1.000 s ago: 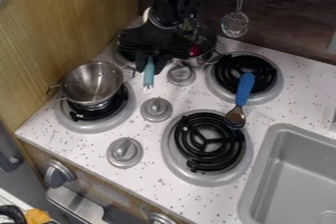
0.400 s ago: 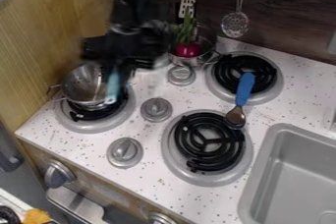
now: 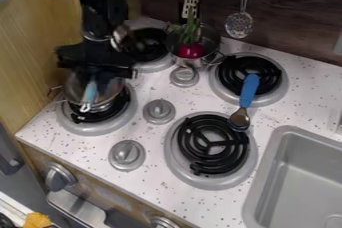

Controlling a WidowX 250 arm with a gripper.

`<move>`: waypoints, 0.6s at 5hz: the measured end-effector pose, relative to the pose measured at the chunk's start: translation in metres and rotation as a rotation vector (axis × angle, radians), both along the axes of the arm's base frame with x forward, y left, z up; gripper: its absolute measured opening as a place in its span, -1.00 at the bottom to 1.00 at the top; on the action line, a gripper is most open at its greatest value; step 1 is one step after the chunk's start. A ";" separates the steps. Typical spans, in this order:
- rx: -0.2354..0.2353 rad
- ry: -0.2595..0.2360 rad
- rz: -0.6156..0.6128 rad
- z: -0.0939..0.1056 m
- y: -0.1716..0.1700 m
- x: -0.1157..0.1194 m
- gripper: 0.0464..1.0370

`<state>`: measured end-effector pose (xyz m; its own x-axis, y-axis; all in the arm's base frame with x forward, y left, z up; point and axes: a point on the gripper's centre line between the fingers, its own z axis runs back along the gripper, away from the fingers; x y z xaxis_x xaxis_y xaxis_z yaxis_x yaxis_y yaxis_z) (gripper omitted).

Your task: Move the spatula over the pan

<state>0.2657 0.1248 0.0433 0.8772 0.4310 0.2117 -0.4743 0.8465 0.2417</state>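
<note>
At the left, my gripper (image 3: 93, 76) hangs over the steel pan (image 3: 113, 88) and is shut on the spatula (image 3: 89, 93) by its teal handle. The handle end points down toward the camera, in front of the pan's inside. Behind the gripper, near the back left burner, a metal part shows that looks like the tool's head. The pan stands on the front left burner, its back rim hidden by the gripper.
A steel pot (image 3: 206, 60) holding a red-purple vegetable (image 3: 191, 50) stands behind. A blue-handled spoon (image 3: 248, 91) lies across the right burners. The sink (image 3: 267, 172) is at the right; utensils hang on the back wall.
My gripper has moved left and toward the camera with the teal-handled tool, from beside the pot to over the pan. The pot and its vegetable have come into fuller view.
</note>
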 end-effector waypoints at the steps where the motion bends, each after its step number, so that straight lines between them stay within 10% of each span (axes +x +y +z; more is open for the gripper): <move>1: -0.017 0.022 -0.018 -0.003 0.008 -0.001 -0.53; 3: -0.012 0.014 -0.066 -0.005 0.019 -0.001 -0.53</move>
